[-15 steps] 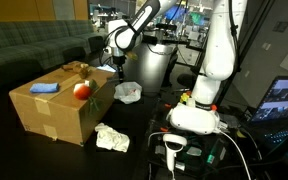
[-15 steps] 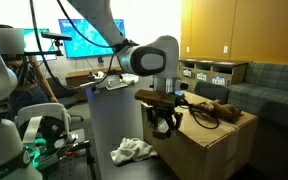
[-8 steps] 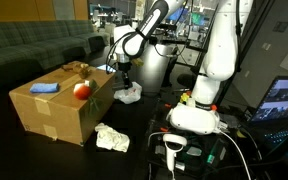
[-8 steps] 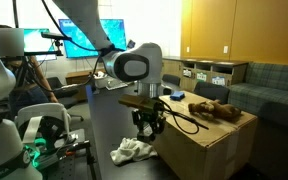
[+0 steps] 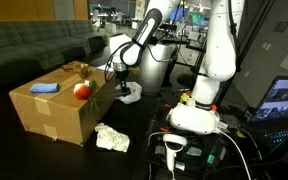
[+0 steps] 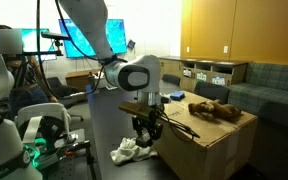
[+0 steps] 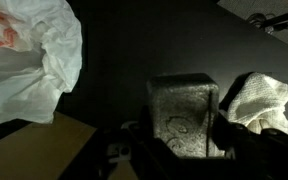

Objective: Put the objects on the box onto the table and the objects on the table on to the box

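The big brown box [image 5: 54, 112] stands on the dark table [image 5: 149, 125]. On top of it lie a red apple [image 5: 81, 90], a blue item [image 5: 44, 88] and a brown soft toy [image 6: 212, 108]. My gripper [image 5: 118, 84] hangs low beside the box's far end, just above the table. In the wrist view the gripper [image 7: 182, 135] is shut on a grey block [image 7: 182, 110], with dark table under it. A white bag with orange print [image 7: 24, 60] and a white cloth [image 7: 261, 100] lie to either side of the block.
The crumpled white cloth [image 5: 111, 138] lies on the table by the box's near corner. The robot's white base [image 5: 199, 110] and cables stand close by. A grey bin [image 5: 156, 65] is behind the arm. A corner of the box [image 7: 59, 150] shows under the wrist.
The arm has come down from above the box's edge to just over the table beside the box, carrying the grey block. The jaws have not changed.
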Controlling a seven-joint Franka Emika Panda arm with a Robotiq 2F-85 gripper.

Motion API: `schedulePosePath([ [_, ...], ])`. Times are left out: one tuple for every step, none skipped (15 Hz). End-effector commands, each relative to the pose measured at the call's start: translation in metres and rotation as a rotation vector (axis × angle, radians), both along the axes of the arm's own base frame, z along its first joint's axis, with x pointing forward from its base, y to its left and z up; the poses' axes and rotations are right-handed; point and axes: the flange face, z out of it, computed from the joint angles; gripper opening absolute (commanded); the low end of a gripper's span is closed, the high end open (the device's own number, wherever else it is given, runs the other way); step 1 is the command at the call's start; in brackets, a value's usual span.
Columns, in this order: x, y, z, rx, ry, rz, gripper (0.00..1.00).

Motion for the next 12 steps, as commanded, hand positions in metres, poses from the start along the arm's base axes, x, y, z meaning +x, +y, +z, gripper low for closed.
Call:
schedulePosePath([
  [0.003, 0.002, -0.013, 0.007, 0.010, 0.003, 0.33],
  [0.001, 0.003, -0.017, 0.006, 0.023, 0.004, 0.33],
  [0.000, 0.003, -0.020, 0.003, 0.034, 0.005, 0.33],
  [-0.001, 0.004, -0.022, 0.002, 0.040, 0.004, 0.33],
  [-0.002, 0.004, -0.024, -0.005, 0.048, -0.003, 0.60],
  [-0.003, 0.004, -0.026, -0.005, 0.050, -0.003, 0.83],
  [-0.004, 0.004, -0.026, -0.007, 0.050, -0.005, 0.85],
  [-0.004, 0.004, -0.027, -0.005, 0.050, -0.004, 0.87],
  [-0.005, 0.003, -0.027, -0.004, 0.052, -0.007, 0.92],
  [-0.005, 0.002, -0.027, -0.003, 0.052, -0.007, 0.99],
  [-0.005, 0.002, -0.027, 0.003, 0.051, -0.001, 1.00],
  [-0.005, 0.002, -0.027, 0.000, 0.052, -0.010, 1.00],
])
